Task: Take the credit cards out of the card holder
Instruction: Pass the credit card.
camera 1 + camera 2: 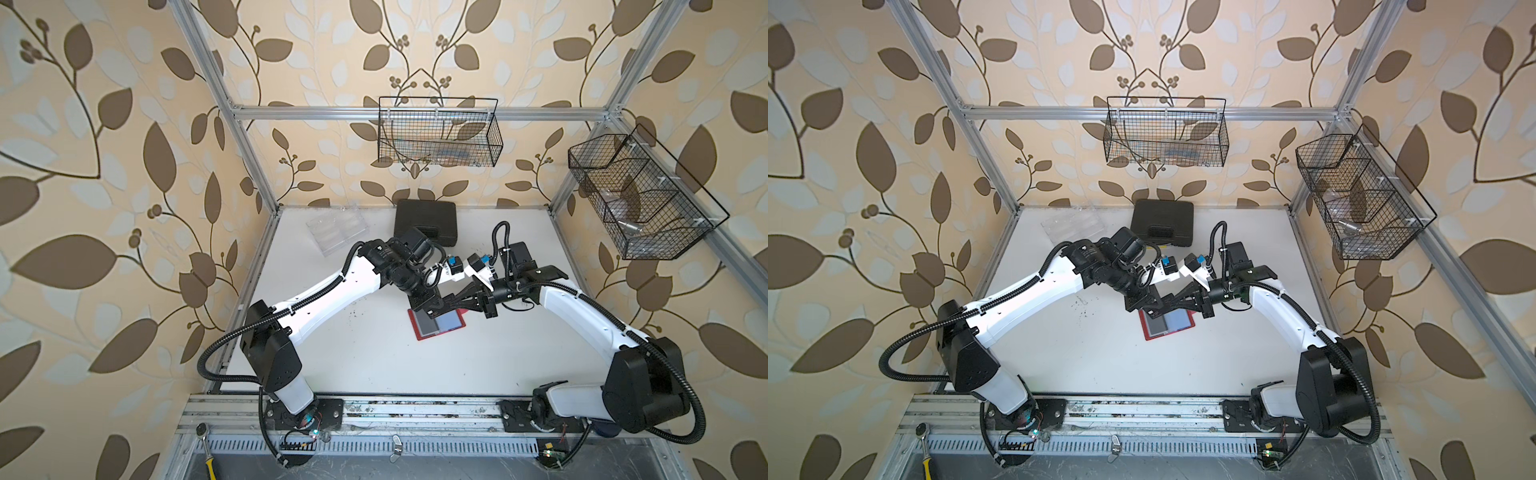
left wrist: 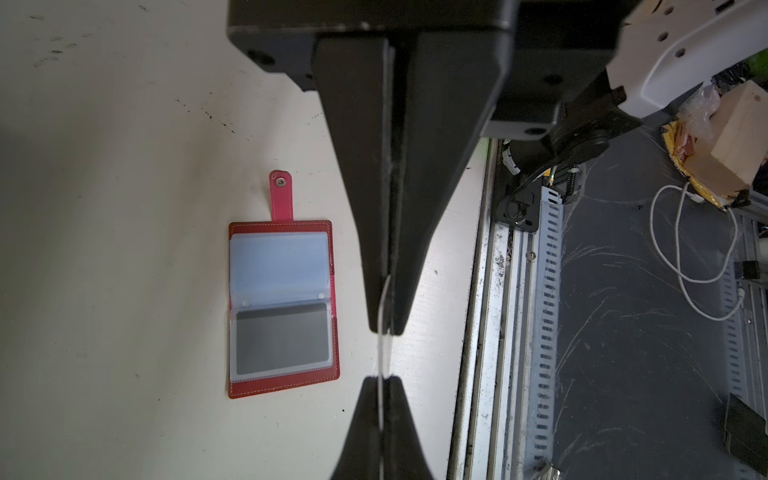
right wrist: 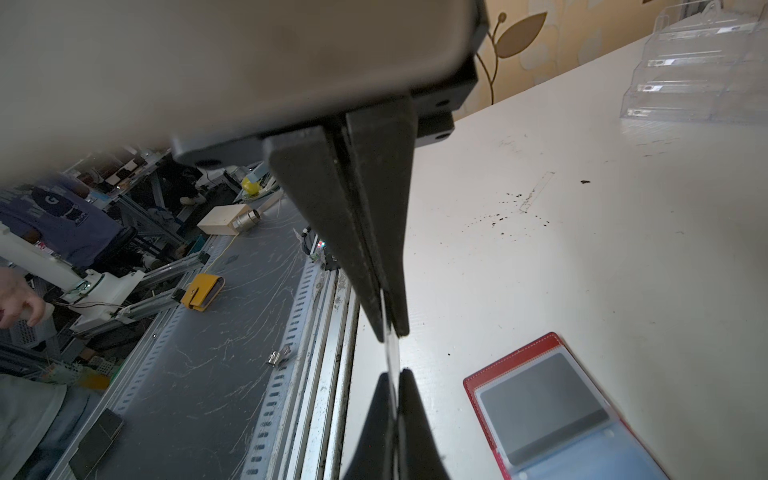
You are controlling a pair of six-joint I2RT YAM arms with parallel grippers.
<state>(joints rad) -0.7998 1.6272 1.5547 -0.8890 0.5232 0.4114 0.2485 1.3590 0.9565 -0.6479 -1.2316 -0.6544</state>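
The red card holder [image 1: 451,322] [image 1: 1179,322] lies open on the white table, with one dark credit card [image 2: 282,338] [image 3: 540,411] still in a clear sleeve. Above its far edge, another black credit card [image 1: 434,312] [image 1: 1156,314] is held off the table, seen edge-on [image 2: 382,353] [image 3: 392,353] in both wrist views. My left gripper [image 1: 429,308] [image 2: 380,380] is shut on one end of it. My right gripper [image 1: 444,305] [image 3: 392,374] is shut on the opposite end, tip to tip with the left.
A clear acrylic tray [image 1: 337,230] and a black plastic case [image 1: 426,222] stand at the back of the table. Wire baskets hang on the back wall [image 1: 438,133] and the right frame [image 1: 640,199]. The metal rail [image 1: 374,405] runs along the front edge.
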